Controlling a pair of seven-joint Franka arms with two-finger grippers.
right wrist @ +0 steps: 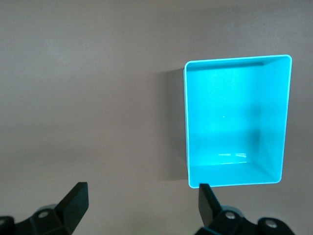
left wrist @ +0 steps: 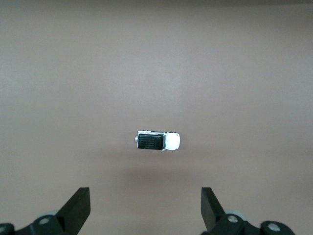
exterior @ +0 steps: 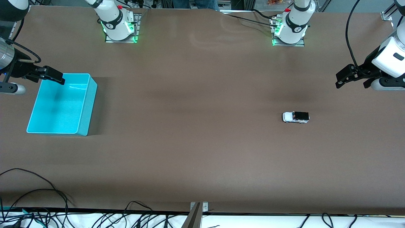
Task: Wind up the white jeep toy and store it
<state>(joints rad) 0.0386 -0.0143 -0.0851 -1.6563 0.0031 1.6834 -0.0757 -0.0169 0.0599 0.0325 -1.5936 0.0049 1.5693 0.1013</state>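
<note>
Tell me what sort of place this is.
Likely a robotics lab: two white arm bases bolted onto a brown covered table, loose black cables along its edge, and only a small white toy jeep and turquoise plastic bin laid out.

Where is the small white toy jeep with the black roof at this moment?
In the front view, the small white toy jeep with the black roof stands alone on the brown table, toward the left arm's end, with the turquoise plastic bin toward the right arm's end.
</note>
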